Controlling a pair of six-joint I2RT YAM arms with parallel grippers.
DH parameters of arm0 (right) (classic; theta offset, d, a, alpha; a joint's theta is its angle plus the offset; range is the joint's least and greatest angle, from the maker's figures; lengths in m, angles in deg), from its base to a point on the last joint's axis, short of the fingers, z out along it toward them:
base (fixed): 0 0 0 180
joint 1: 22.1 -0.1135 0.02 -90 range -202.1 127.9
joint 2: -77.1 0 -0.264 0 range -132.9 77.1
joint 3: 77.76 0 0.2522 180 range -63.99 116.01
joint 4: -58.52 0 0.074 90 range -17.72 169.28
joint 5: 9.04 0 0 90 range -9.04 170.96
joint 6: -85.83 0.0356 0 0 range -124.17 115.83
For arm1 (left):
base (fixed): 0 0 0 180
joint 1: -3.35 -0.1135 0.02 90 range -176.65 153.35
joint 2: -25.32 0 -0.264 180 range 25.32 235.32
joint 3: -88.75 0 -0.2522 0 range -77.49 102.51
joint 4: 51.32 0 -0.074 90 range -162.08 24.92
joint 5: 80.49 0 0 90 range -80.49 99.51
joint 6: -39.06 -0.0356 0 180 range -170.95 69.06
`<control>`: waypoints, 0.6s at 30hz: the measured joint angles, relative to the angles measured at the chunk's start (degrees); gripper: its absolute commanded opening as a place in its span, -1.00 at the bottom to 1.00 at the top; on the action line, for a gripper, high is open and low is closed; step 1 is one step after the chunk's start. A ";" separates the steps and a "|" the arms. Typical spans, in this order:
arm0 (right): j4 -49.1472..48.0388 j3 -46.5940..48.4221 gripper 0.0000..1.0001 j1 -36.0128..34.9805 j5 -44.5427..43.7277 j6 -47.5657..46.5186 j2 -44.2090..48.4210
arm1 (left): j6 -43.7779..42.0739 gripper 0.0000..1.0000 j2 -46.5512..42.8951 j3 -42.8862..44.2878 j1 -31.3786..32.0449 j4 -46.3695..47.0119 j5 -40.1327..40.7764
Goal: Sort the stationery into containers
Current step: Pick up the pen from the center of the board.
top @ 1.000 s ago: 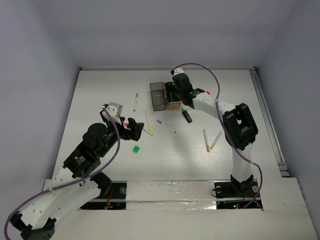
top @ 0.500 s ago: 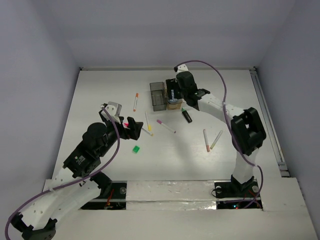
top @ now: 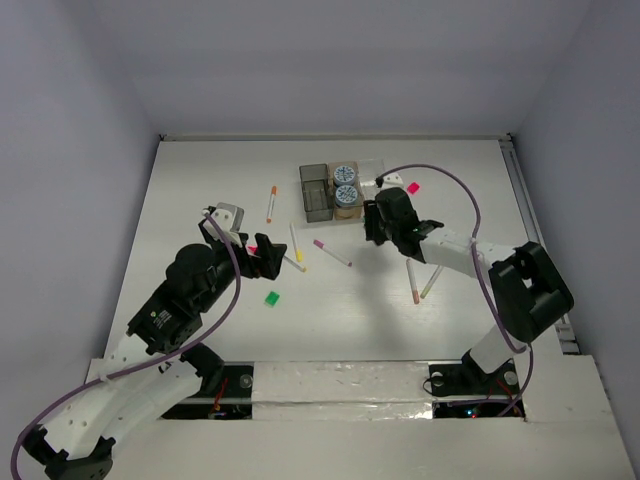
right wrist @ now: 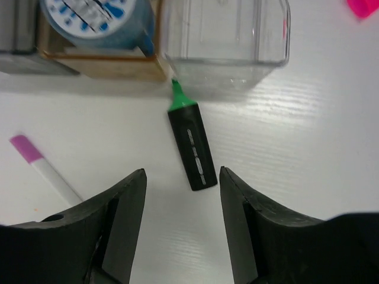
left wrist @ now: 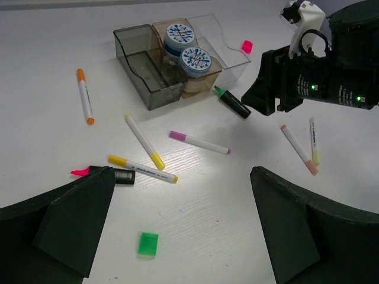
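Note:
The three joined containers stand at the back: grey bin [top: 315, 190], amber bin [top: 347, 207], clear bin [top: 375, 170]. Two blue-white tape rolls [left wrist: 180, 34] [left wrist: 195, 59] sit in the amber bin. My right gripper [right wrist: 182, 174] is open, its tips on either side of the rear end of a black marker with a green cap [right wrist: 190, 145] lying in front of the clear bin [right wrist: 225, 35]. My left gripper [left wrist: 182, 171] is wide open above the table, with a green eraser [left wrist: 148, 244] and a yellow-capped pen [left wrist: 142, 168] below it.
Loose on the table lie an orange-capped pen [top: 271, 203], a second yellow-capped pen [left wrist: 144, 142], a magenta-capped pen [left wrist: 199, 142], a black marker with a pink tip [left wrist: 109, 174], two pens at the right [top: 413, 282] [top: 432, 281] and a pink eraser [top: 412, 186].
My right gripper has drawn back from over the amber bin and come down over the black marker. Both tape rolls now show in the amber bin. The left arm has stayed still.

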 measured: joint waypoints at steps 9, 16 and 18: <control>-0.39 -1.22 0.18 2.36 0.83 0.35 -3.69 | 0.04 0.95 0.00 0.00 0.00 0.00 -0.33; -1.88 -0.24 0.14 4.15 3.15 -0.37 -9.90 | 0.09 0.95 0.17 0.00 0.00 0.00 -0.37; -2.62 0.44 0.13 4.20 3.87 -0.55 -10.45 | 0.11 0.95 0.46 0.00 0.00 0.04 -0.39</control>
